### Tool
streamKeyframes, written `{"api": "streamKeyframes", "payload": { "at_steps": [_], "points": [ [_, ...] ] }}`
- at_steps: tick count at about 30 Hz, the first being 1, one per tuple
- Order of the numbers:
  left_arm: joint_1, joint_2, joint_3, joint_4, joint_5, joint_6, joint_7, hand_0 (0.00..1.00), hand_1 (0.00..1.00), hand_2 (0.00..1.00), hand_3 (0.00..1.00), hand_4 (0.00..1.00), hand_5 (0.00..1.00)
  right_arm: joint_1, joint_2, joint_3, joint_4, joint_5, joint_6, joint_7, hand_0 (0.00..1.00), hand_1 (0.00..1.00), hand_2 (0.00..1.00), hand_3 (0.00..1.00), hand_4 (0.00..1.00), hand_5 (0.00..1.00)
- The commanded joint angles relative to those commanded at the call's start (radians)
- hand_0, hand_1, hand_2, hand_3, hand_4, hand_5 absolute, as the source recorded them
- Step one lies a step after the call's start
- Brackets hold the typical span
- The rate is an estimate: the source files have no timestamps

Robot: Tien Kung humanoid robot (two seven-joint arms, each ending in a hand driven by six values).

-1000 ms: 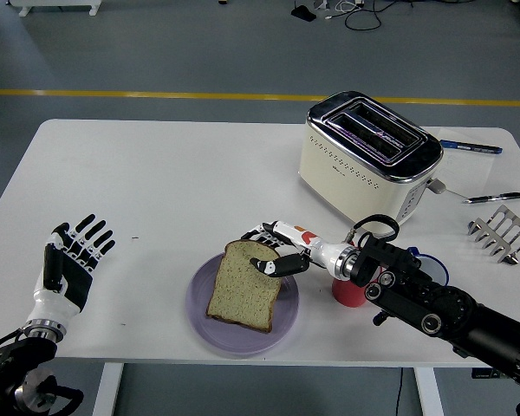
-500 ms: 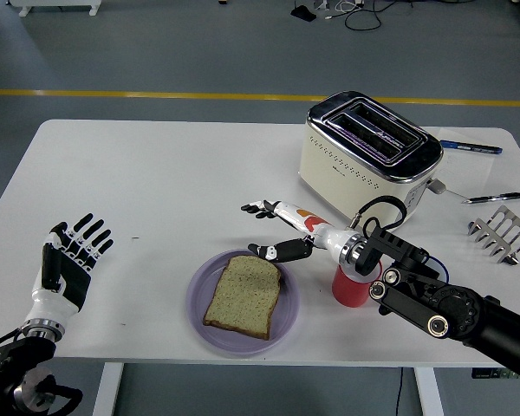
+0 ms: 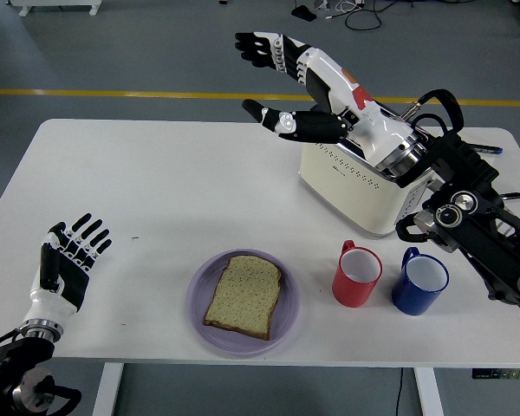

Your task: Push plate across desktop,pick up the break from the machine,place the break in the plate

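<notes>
A slice of brown bread (image 3: pixel 245 295) lies flat on the purple plate (image 3: pixel 287 328) near the table's front edge. The cream toaster (image 3: pixel 347 186) stands at the back right, largely covered by my right arm. My right hand (image 3: pixel 273 82) is raised high above the table, left of the toaster, fingers spread and holding nothing. My left hand (image 3: pixel 69 258) hovers at the front left corner, fingers spread, empty.
A red mug (image 3: pixel 357 276) and a blue mug (image 3: pixel 421 281) stand right of the plate. A pen (image 3: pixel 494 149) shows at the back right, partly behind my arm.
My right hand let go of the bread, which dropped flat onto the plate, then rose far up and back above the toaster. The left hand stayed still.
</notes>
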Motion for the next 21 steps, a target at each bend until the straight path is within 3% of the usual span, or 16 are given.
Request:
{"api": "streamKeyframes", "payload": {
  "at_steps": [2,3,9,10,15,21],
  "points": [
    [0.002,0.000,0.000,0.000,0.000,0.001,0.000,0.782,0.753,0.779,0.768,0.496,0.998,-0.017,-0.008,0.078,0.006,0.084,0.010,-0.011,0.802,0.786,0.789,0.796,0.674,0.341],
    [0.003,0.000,0.001,0.000,-0.001,0.001,0.000,0.780,0.754,0.778,0.768,0.499,0.998,-0.026,-0.011,0.119,0.005,0.130,0.011,-0.015,0.785,0.767,0.776,0.781,0.606,0.421],
    [0.006,0.000,0.003,0.000,-0.001,0.003,0.000,0.780,0.754,0.778,0.768,0.499,0.998,-0.112,-0.039,0.311,-0.040,0.382,-0.008,-0.056,0.785,0.767,0.776,0.781,0.606,0.421],
    [0.006,0.000,0.003,0.000,-0.001,0.003,0.000,0.780,0.754,0.777,0.768,0.498,0.998,-0.134,-0.043,0.345,-0.060,0.411,-0.014,-0.069,0.777,0.744,0.756,0.771,0.568,0.458],
    [0.012,0.002,0.000,-0.006,0.000,0.004,-0.001,0.780,0.754,0.777,0.768,0.498,0.998,-0.233,-0.053,0.491,-0.155,0.415,-0.037,-0.100,0.777,0.744,0.756,0.771,0.568,0.458],
    [0.014,0.003,-0.014,-0.021,0.001,0.006,0.000,0.778,0.754,0.776,0.766,0.498,0.998,-0.368,-0.043,0.589,-0.235,0.431,-0.045,-0.144,0.765,0.728,0.738,0.747,0.550,0.475]
  ]
}}
